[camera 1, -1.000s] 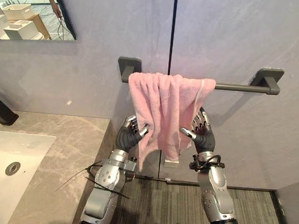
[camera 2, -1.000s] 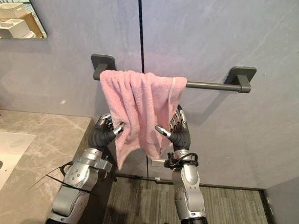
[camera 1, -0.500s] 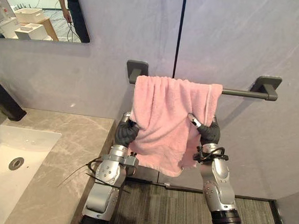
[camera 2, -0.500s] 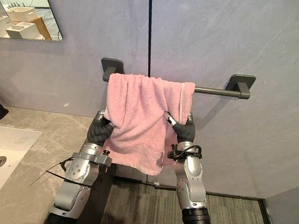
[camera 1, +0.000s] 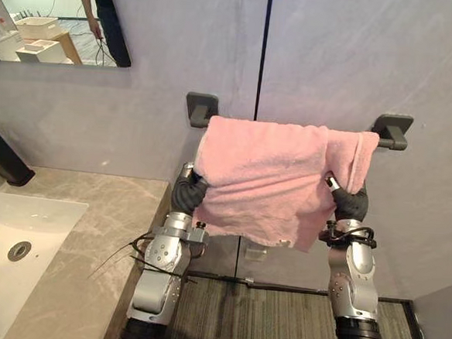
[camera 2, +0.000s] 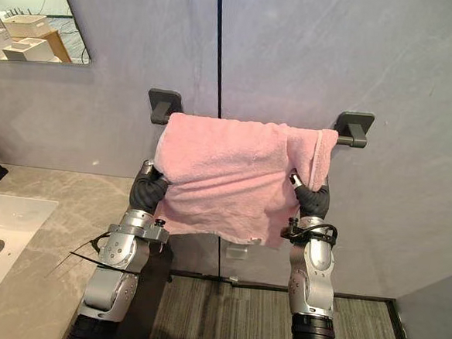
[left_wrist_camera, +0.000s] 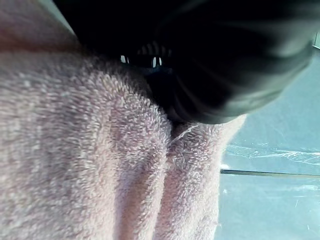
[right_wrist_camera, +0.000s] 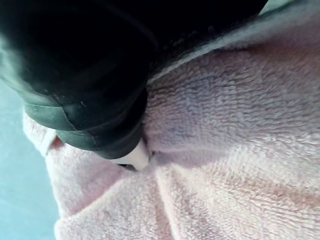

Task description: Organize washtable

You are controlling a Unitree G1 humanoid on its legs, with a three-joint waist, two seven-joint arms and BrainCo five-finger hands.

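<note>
Here, in the left eye view, the pink towel hangs spread over the dark towel bar on the grey wall, covering the bar almost from one bracket to the other. The left hand is up at the towel's lower left edge; its fingers are tucked behind the cloth, so I cannot tell how they stand. The right hand is at the towel's right side, below a bunched fold, with its thumb laid on the front of the cloth and its fingers behind, pinching it. To the left lie the marble tabletop, a white sink and a black faucet; a mirror above reflects a person.

The right eye view shows the same layout, both hands raised against the towel's two sides.

In the left wrist view, the dark cover of the left hand sits right against the pink pile, and the fingers cannot be made out.

In the right wrist view, the thumb tip presses into a crease of the towel.
</note>
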